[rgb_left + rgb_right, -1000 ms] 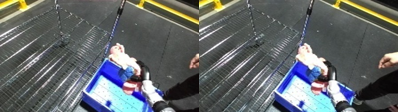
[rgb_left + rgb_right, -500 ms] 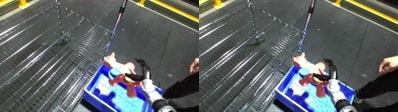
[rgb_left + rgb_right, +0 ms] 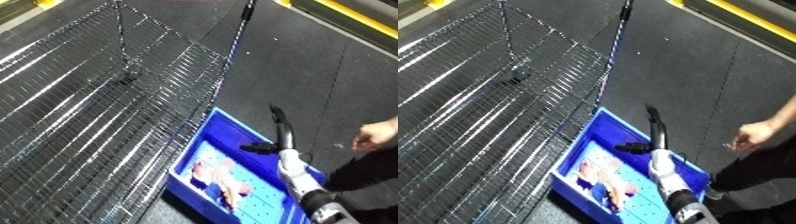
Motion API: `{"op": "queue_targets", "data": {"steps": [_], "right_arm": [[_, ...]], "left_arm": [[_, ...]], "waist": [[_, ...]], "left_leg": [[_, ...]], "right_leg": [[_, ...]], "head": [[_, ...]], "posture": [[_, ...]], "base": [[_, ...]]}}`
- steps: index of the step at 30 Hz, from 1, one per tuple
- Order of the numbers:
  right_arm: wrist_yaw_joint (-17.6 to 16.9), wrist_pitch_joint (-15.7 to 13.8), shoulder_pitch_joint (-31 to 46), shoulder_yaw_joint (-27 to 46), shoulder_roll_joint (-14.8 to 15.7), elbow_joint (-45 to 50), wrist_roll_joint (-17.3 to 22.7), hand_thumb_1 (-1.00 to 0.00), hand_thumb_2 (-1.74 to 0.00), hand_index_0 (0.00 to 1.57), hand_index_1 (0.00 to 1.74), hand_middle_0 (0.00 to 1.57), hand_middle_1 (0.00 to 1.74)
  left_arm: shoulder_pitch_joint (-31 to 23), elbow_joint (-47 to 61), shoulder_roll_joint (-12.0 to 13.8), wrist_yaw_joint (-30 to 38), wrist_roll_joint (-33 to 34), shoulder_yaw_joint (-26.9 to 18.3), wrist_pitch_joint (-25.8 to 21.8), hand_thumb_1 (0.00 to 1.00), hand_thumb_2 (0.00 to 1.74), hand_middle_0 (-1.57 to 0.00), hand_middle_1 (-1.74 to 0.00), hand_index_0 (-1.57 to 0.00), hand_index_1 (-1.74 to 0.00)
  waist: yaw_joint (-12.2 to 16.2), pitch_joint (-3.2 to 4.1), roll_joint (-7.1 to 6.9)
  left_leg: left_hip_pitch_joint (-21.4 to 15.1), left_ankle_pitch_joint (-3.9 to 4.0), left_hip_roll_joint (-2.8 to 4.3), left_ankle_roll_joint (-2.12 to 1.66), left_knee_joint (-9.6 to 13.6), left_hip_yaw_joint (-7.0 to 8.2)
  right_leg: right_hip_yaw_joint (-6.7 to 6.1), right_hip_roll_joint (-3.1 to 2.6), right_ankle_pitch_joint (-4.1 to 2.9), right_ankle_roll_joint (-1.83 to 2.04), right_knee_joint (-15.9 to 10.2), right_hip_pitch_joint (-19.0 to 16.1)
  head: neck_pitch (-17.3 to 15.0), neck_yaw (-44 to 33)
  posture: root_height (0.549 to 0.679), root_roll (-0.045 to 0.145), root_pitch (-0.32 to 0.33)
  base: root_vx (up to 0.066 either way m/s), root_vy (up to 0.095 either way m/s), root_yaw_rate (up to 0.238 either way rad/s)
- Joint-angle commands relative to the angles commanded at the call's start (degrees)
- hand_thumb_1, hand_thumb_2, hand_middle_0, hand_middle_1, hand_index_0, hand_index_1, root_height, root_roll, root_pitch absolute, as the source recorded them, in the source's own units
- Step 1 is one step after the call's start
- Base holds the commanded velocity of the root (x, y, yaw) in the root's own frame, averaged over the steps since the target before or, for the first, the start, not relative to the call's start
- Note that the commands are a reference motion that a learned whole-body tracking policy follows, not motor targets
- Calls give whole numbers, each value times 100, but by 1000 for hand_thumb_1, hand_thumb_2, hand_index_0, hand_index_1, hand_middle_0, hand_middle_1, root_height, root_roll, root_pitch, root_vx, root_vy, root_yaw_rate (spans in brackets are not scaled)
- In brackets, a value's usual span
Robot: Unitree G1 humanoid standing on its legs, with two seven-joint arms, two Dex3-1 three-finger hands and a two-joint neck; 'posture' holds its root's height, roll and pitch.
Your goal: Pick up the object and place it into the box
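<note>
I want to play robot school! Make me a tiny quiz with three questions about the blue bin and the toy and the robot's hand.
1. True or false: the pink toy lies inside the blue bin.
2. The robot's right hand is: A) curled round the toy, B) open with straight fingers above the bin, C) resting on the wire shelf.
3. Fill in: the bin stands on the dark floor, beside the ____ shelf.

Key: 1 true; 2 B; 3 wire.
</note>
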State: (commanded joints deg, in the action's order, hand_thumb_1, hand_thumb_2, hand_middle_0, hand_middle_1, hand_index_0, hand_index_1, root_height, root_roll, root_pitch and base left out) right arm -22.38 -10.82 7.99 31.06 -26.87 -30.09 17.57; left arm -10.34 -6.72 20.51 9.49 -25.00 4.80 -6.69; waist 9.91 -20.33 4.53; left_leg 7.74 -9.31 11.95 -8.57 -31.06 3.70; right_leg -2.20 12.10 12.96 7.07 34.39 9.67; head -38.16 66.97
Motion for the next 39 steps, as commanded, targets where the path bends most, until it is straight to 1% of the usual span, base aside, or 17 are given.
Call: {"op": "queue_targets", "data": {"steps": [4, 8, 13, 15, 17, 19, 22, 23, 26, 30, 31, 35, 39], "right_arm": [[146, 107, -26, -286, -39, 513, -337, 0, 0, 0, 0, 0, 0], [266, 175, -80, -473, -79, 1012, -551, 0, 0, 0, 0, 0, 0], [447, 204, -161, -729, -91, 1582, -757, 0, 0, 0, 0, 0, 0], [539, 230, -174, -848, -81, 1803, -854, 0, 0, 0, 0, 0, 0], [634, 251, -198, -976, -45, 2008, -911, 0, 0, 0, 0, 0, 0], [715, 259, -234, -1101, 2, 2162, -919, 0, 0, 0, 0, 0, 0], [853, 273, -314, -1356, 95, 2350, -918, 0, 0, 0, 0, 0, 0], [893, 274, -342, -1443, 128, 2396, -915, 0, 0, 0, 0, 0, 0], [985, 263, -441, -1701, 241, 2501, -868, 0, 0, 0, 0, 0, 0], [1094, 229, -598, -2046, 364, 2584, -739, 0, 0, 0, 0, 0, 0], [1127, 223, -634, -2130, 383, 2605, -702, 0, 0, 0, 0, 0, 0], [1238, 207, -758, -2397, 423, 2667, -550, 0, 0, 0, 0, 0, 0], [1305, 216, -874, -2600, 416, 2670, -510, 0, 0, 0, 0, 0, 0]], "left_arm": [[-40, 14, -40, -18, 39, -59, 49, 1000, 1740, -1570, -1740, -1570, -1740], [-97, 33, -89, -26, 51, -128, 100, 1000, 1740, -1570, -1740, -1570, -1740], [-128, 51, -131, -21, 87, -200, 133, 1000, 1740, -1570, -1740, -1570, -1740], [-126, 64, -140, -25, 105, -218, 147, 1000, 1740, -1570, -1740, -1570, -1740], [-123, 67, -149, -21, 125, -239, 162, 1000, 1740, -1570, -1740, -1570, -1740], [-123, 67, -160, -14, 141, -256, 172, 1000, 1740, -1570, -1740, -1570, -1740], [-135, 64, -184, -1, 185, -278, 199, 1000, 1740, -1570, -1740, -1570, -1740], [-139, 62, -195, 5, 202, -286, 206, 1000, 1740, -1570, -1740, -1570, -1740], [-137, 50, -233, 25, 241, -295, 213, 1000, 1740, -1570, -1740, -1570, -1740], [-71, 46, -256, 62, 260, -285, 193, 1000, 1740, -1570, -1740, -1570, -1740], [-49, 46, -257, 72, 260, -283, 186, 1000, 1740, -1570, -1740, -1570, -1740], [50, 39, -239, 107, 277, -265, 163, 1000, 1740, -1570, -1740, -1570, -1740], [177, 48, -196, 149, 320, -264, 150, 1000, 1740, -1570, -1740, -1570, -1740]], "waist": [[-76, -5, -19], [-182, -13, -44], [-316, -40, -88], [-361, -52, -109], [-406, -61, -135], [-451, -69, -159], [-537, -92, -192], [-565, -102, -202], [-652, -125, -225], [-766, -151, -259], [-795, -157, -267], [-898, -173, -293], [-978, -197, -319]], "left_leg": [[-5, 11, -13, 1, -2, -22], [-3, 29, -30, 2, -4, -50], [9, 43, -44, 0, -27, -84], [16, 50, -47, -1, -35, -97], [24, 59, -52, -2, -35, -111], [38, 71, -56, -4, -35, -128], [65, 92, -66, -10, -42, -160], [72, 98, -70, -12, -45, -171], [93, 114, -83, -17, -42, -205], [125, 127, -109, -13, -49, -248], [134, 128, -117, -12, -56, -260], [159, 125, -138, -8, -73, -300], [174, 109, -153, -3, -111, -336]], "right_leg": [[15, 2, 9, 3, 22, -17], [41, 5, 16, 2, 51, -32], [63, 15, 38, 4, 114, -29], [68, 16, 51, 6, 140, -24], [74, 12, 62, 7, 160, -19], [78, 8, 70, 8, 173, -18], [93, 6, 82, 9, 199, -17], [100, 7, 85, 9, 208, -15], [123, 18, 90, 10, 233, -10], [149, 35, 95, 9, 269, -2], [155, 40, 97, 9, 281, 1], [185, 57, 107, 12, 331, 18], [214, 77, 121, 18, 391, 35]], "head": [[-50, -263], [-88, -676], [-172, -1572], [-195, -1795], [-236, -2288], [-256, -2615], [-254, -3380], [-252, -3520], [-232, -4074], [-206, -4778], [-204, -5025], [-214, -5624], [-259, -6036]], "posture": [[649, 55, -171], [649, 54, -175], [648, 53, -180], [647, 52, -182], [647, 51, -183], [647, 51, -183], [646, 51, -185], [646, 50, -186], [645, 49, -188], [645, 49, -190], [645, 49, -190], [644, 48, -190], [643, 48, -192]], "base": [[-1, 1, 63], [-1, 2, 84], [-4, 3, 81], [-2, 3, 76], [-2, 1, 79], [-3, 0, 77], [-1, -1, 77], [1, -1, 70], [0, -1, 76], [3, 3, 86], [6, 7, 90], [9, 8, 74], [9, 11, 56]]}}
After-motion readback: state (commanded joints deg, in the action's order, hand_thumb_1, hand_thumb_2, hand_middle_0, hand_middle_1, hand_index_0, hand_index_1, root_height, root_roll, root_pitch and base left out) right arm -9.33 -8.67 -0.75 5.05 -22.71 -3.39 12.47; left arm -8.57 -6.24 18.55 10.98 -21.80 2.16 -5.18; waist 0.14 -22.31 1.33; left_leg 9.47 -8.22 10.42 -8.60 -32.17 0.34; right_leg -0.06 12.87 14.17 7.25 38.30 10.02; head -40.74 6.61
